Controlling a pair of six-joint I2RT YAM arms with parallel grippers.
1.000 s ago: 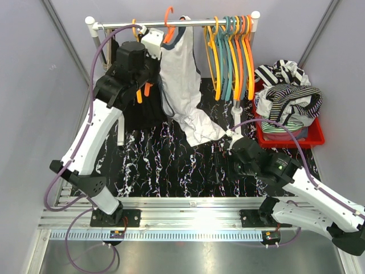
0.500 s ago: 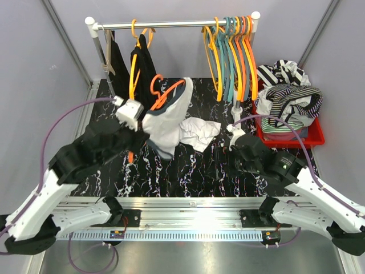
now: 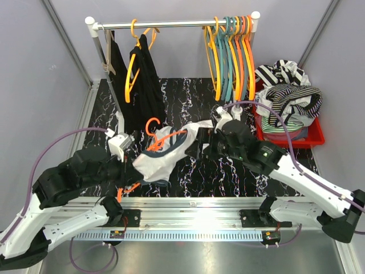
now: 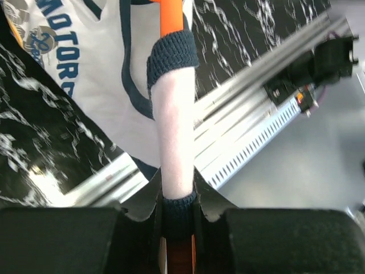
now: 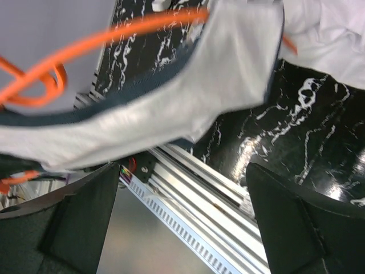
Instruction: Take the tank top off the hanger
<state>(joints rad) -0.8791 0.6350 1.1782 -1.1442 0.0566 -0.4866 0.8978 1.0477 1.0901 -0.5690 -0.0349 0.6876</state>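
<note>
Left hand (image 4: 177, 201) clenched on orange plastic hanger (image 3: 169, 137). White navy-trimmed tank top (image 3: 162, 161) hangs on it, low over black marbled worktop (image 3: 188, 100) (already off metal clothes rail (image 3: 171, 24)). Right hand (image 5: 182, 177) released, fingers wide, beside garment. Left for you: grip fabric, pull both straps off hanger.
</note>
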